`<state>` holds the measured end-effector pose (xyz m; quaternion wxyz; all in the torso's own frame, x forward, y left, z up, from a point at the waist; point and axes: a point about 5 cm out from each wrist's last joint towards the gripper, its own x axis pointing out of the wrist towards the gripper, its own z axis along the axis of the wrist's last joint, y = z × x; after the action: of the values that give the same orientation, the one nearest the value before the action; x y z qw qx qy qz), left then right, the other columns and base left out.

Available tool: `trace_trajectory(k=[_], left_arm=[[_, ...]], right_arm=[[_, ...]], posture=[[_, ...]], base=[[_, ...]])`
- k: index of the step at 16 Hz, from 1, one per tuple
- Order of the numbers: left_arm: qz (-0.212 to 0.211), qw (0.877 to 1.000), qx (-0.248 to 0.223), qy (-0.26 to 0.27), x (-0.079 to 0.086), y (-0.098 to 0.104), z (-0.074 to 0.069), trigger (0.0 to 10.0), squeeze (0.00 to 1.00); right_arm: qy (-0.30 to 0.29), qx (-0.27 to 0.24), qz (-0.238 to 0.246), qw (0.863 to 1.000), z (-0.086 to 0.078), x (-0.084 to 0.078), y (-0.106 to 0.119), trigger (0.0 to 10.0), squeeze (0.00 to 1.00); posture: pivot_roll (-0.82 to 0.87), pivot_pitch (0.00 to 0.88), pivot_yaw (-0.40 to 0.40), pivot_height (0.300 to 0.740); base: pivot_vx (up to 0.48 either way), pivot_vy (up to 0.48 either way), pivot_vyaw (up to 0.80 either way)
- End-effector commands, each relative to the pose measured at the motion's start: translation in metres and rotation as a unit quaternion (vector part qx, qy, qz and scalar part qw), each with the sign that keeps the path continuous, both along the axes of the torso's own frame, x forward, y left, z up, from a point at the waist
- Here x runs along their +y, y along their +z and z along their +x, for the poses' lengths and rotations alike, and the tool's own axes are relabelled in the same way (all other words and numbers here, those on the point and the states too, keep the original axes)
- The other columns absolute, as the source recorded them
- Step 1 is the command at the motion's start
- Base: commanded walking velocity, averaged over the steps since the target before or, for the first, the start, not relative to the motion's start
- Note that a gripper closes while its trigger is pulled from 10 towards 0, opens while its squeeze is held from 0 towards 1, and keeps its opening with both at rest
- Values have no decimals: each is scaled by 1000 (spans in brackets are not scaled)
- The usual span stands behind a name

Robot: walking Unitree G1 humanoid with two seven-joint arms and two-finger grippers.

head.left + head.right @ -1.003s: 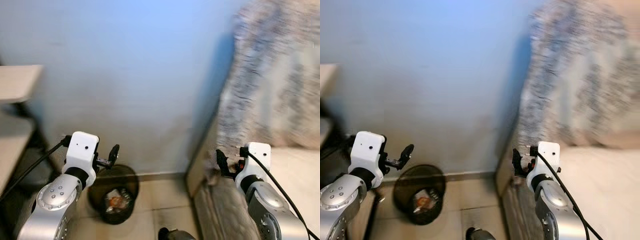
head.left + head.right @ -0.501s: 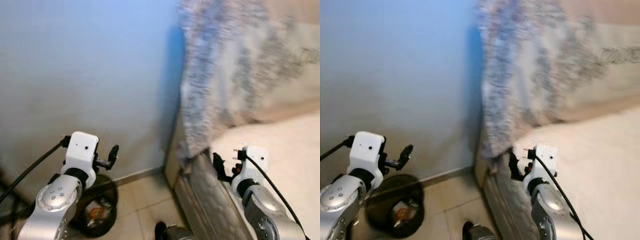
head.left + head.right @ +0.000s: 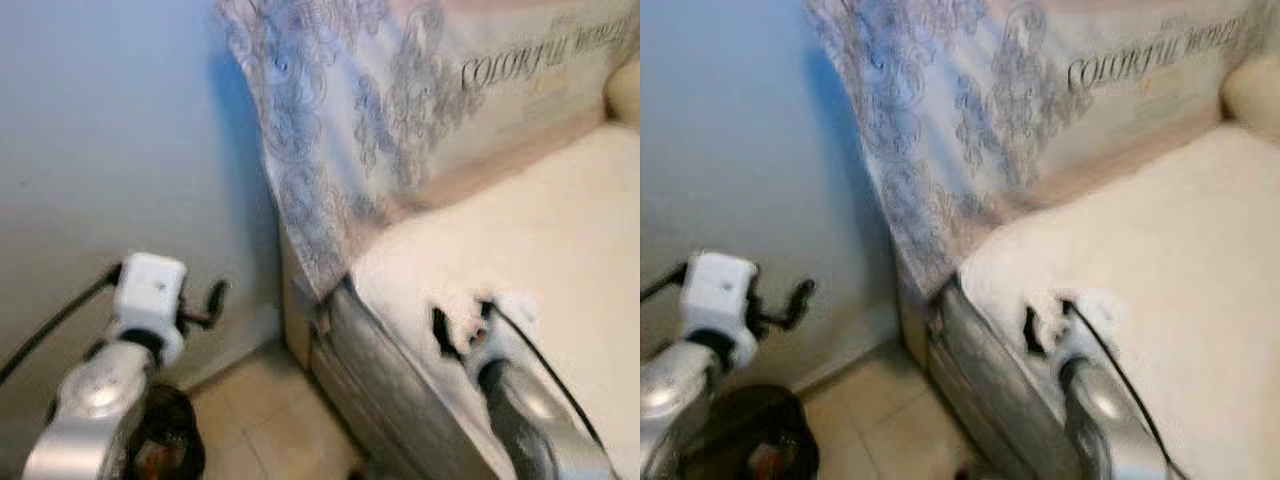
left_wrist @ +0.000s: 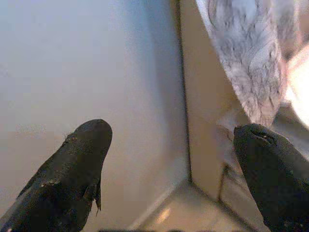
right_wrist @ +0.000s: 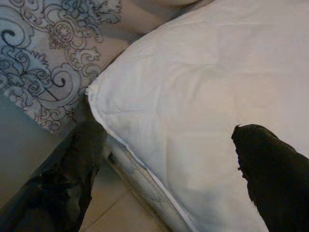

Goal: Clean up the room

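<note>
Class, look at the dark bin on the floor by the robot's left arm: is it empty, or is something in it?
Not empty. The dark bin holds some litter, an orange-and-pale scrap at its bottom; blur hides what it is and how full the bin is.

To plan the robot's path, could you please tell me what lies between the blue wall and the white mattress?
In the left eye view, a patterned blanket hangs over the bed's end board, between the blue wall and the white mattress.

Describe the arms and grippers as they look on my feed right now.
Both arms are silver metal with rounded, jointed segments, each ending in a white boxy wrist block. A black cable runs to each wrist. The left gripper and right gripper each have two long, matte black fingers with rounded tips. No markings can be made out through the blur.
</note>
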<state>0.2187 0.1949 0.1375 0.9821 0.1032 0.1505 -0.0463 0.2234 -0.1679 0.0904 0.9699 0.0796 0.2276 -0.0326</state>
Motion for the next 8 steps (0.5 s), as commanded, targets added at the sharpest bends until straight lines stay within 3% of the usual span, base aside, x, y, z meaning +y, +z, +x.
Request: trace_trajectory(k=[1,7,8], left_arm=[[3,1000,-6,-5,-2,3,0,10000,0],[-6,1000,-13,-5,-5,3,6,10000,0],[-7,1000,-12,-4,-4,3,7,10000,0]], right_arm=[[-8,6,-13,1000,-2,-7,0,10000,447],[3,22,-16,1000,-1,-5,-2,10000,447],[13,23,-9,1000,-1,-1,-4,10000,373]], posture=[[-72,0,-3,740],[-70,0,-32,740],[-62,0,-33,740]], base=[[0,0,-781],[0,0,-770],[0,0,-775]])
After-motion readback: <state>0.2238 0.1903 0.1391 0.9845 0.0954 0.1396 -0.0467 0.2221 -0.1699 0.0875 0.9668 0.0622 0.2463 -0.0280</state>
